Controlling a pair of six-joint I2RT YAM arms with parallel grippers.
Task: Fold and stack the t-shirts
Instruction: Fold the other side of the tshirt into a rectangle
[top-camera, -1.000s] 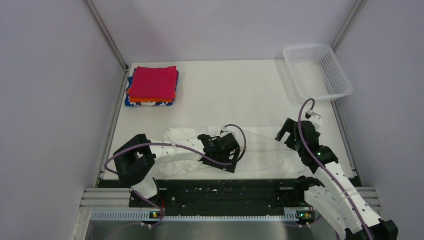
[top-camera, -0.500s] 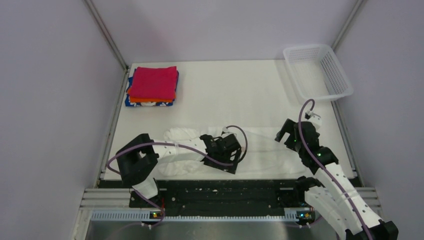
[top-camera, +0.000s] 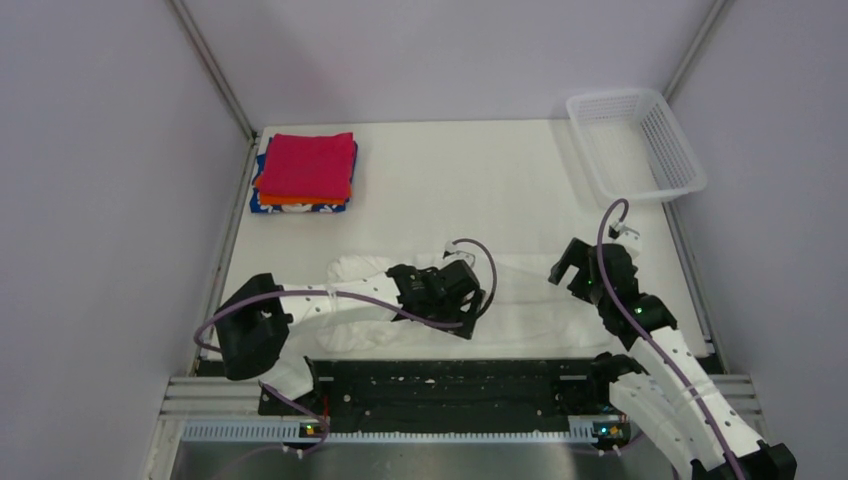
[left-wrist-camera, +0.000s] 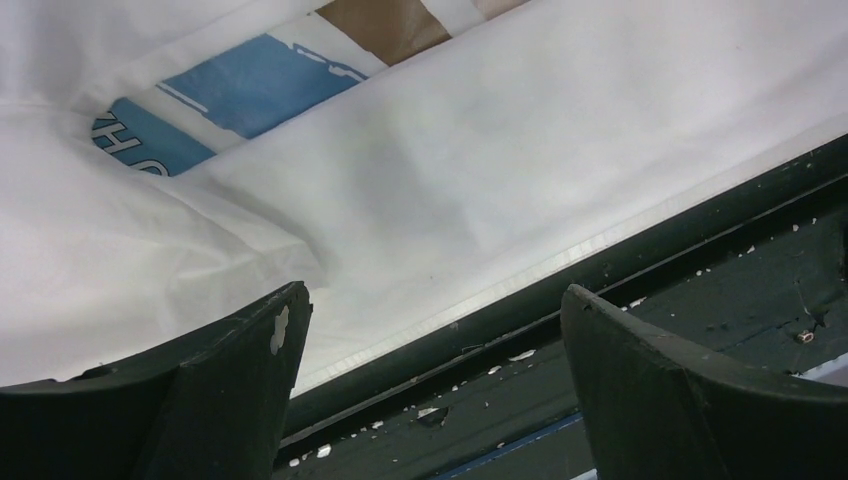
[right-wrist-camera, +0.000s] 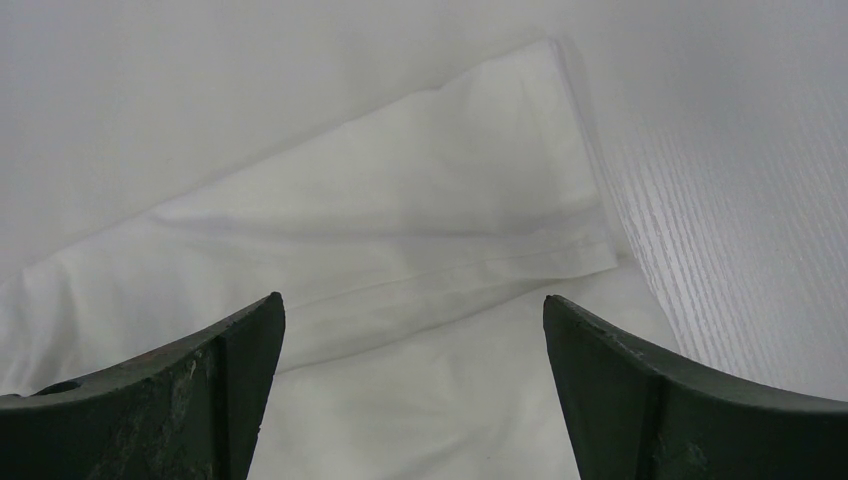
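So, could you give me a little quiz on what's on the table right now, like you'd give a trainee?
1. True or false: the left hand and the right hand are both open over the white t-shirt, holding nothing.
2. Which colour lies on top of the folded stack? A blue, B magenta-red, C orange.
3. Fill in: the mesh basket stands at the table's far ___ corner.

Key: 1 true; 2 B; 3 right.
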